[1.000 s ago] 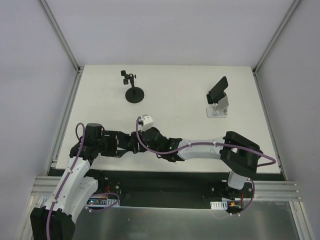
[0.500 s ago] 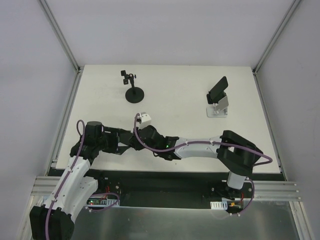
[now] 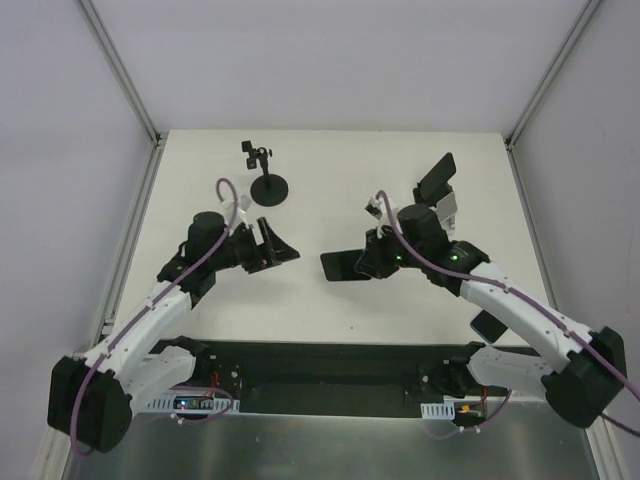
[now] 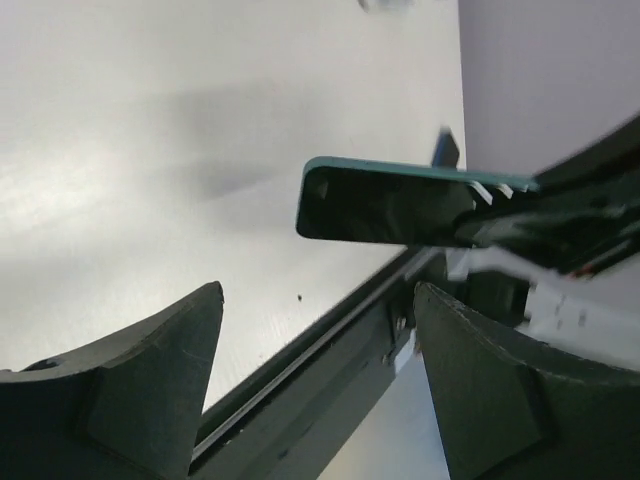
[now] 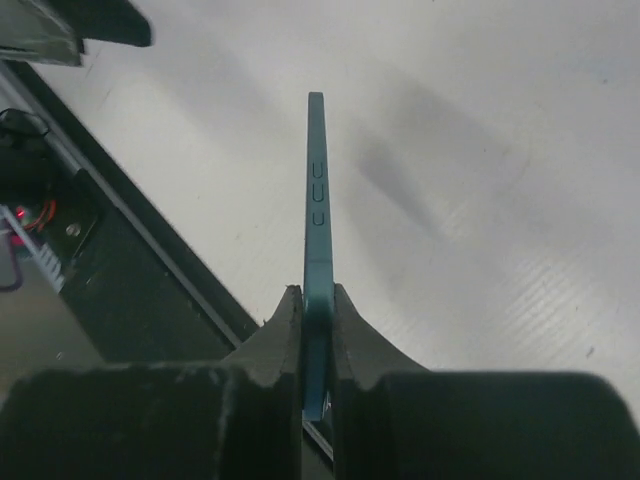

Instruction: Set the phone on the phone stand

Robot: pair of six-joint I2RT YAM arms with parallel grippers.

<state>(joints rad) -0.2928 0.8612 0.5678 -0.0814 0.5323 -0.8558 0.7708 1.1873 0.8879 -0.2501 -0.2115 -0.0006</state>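
The phone [image 3: 343, 265] is a flat dark slab with a teal rim, held level above the table's middle. My right gripper [image 3: 374, 258] is shut on its right end. In the right wrist view the teal edge of the phone [image 5: 316, 200] runs straight out from between the fingers of the right gripper [image 5: 317, 300]. A silver phone stand [image 3: 438, 222] stands at the back right with a black slab [image 3: 436, 176] leaning on it. My left gripper [image 3: 280, 240] is open and empty, left of the phone. From the left wrist view the phone [image 4: 390, 205] hangs beyond the left gripper [image 4: 318, 292].
A black stand with a round base [image 3: 269, 188] and a small clamp [image 3: 255, 153] on top sits at the back left. Metal frame rails [image 3: 135, 235] border the table on both sides. The dark front edge [image 4: 330, 345] runs beneath my left fingers.
Both arms have left the spot where their grippers met. The right gripper closed on the phone and carried it up and right. The left gripper moved up and a little to the right.
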